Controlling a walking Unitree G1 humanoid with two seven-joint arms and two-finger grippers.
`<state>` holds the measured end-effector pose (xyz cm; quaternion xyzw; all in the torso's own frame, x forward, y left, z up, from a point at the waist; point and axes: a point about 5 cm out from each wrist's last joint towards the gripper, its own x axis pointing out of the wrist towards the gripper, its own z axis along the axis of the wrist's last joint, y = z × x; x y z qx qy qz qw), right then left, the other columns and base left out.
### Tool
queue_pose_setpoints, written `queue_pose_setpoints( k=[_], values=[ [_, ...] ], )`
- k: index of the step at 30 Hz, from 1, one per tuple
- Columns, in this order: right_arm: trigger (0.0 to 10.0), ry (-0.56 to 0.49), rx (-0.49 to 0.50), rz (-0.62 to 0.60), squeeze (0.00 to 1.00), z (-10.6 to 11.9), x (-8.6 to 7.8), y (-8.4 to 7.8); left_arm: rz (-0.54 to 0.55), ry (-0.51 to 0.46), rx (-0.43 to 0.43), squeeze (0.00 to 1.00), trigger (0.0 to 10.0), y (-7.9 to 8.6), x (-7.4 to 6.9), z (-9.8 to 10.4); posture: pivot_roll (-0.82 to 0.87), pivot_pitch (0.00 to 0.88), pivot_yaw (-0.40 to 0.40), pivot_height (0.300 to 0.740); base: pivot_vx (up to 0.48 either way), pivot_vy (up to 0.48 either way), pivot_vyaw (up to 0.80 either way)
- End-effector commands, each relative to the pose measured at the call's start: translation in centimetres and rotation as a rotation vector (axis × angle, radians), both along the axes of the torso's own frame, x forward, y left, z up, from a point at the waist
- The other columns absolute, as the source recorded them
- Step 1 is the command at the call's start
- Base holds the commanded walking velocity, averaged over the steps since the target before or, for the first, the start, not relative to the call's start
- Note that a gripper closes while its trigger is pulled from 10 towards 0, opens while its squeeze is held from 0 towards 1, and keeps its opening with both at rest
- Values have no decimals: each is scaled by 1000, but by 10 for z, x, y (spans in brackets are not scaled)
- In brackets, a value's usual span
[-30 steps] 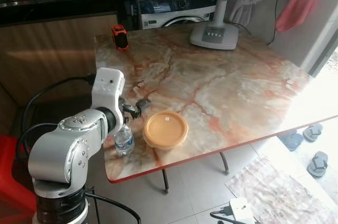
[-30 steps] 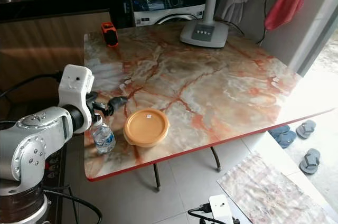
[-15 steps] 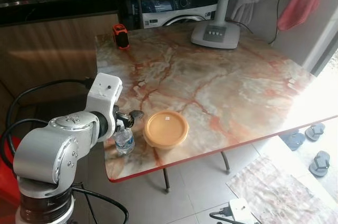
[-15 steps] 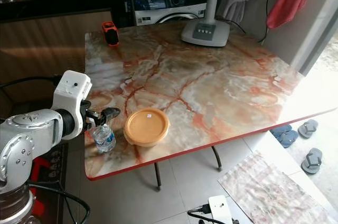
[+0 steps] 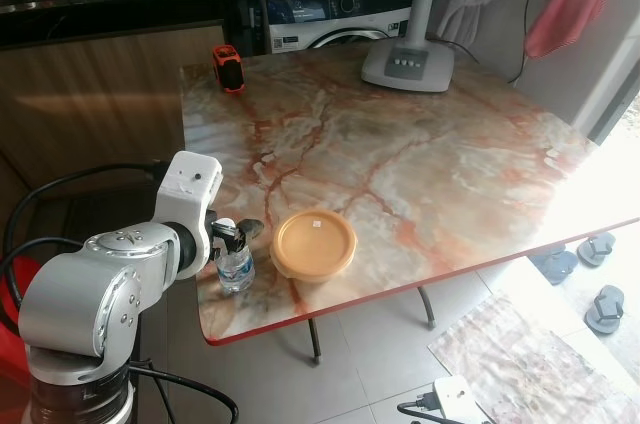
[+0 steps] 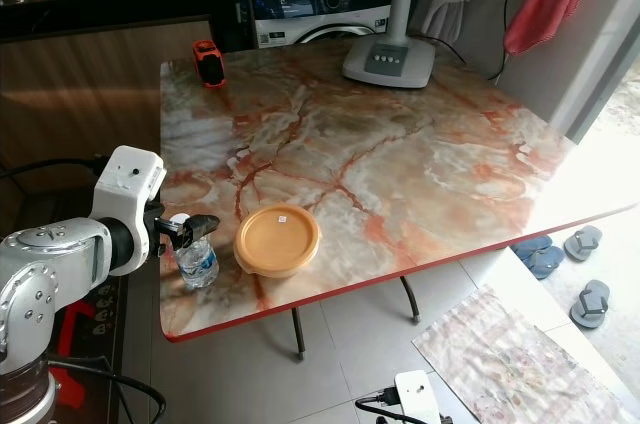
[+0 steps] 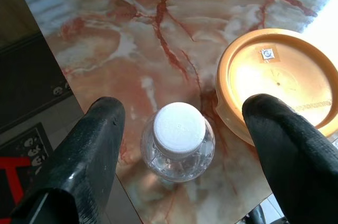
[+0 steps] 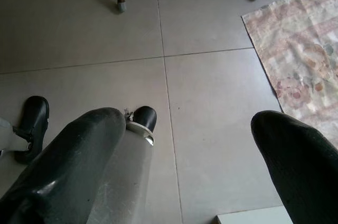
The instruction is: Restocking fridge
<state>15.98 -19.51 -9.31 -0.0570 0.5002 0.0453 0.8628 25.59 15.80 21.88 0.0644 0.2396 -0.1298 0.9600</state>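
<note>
A small clear water bottle with a white cap stands upright near the front left corner of the marble table. My left gripper hovers open just above it. In the left wrist view its two black fingers stand either side of the cap without touching it. A round orange lidded container sits right beside the bottle, on its right. My right gripper hangs open over the floor tiles, holding nothing.
A fan base stands at the table's far edge and a small orange-and-black object at its far left corner. A rug, slippers and a power strip lie on the floor to the right.
My left gripper has dropped lower and drawn back toward me, from above the gap between bottle and container to right over the bottle's cap. Bottle and container have not moved.
</note>
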Motion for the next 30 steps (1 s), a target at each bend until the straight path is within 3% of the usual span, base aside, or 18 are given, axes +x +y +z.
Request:
queue_pose_setpoints(
  k=[1, 12, 26, 27, 30],
  values=[
    [10000, 6, -1, 3, 0, 0, 1, -2, 5, 17, -7, 0, 10000, 2, -1, -2, 140, 0, -17, 740, 0, 0, 0],
    [10000, 11, -18, 31, 0, 1, 2, -5, 25, 56, -34, 0, 10000, 3, 2, -12, 121, 0, -30, 740, 0, 0, 0],
    [10000, 19, -20, 32, 0, 1, 1, -8, 69, 36, -30, 0, 10000, 7, 4, -11, 121, 0, -36, 740, 0, 0, 0],
    [10000, 20, -20, 32, 0, 1, 1, -8, 71, 37, -32, 0, 4824, 7, 5, -12, 120, 0, -37, 740, 0, 0, 0],
    [10000, 19, -19, 29, 0, 1, 0, -8, 72, 42, -34, 0, 4824, 7, 4, -13, 120, 0, -36, 740, 0, 0, 0]
  ],
)
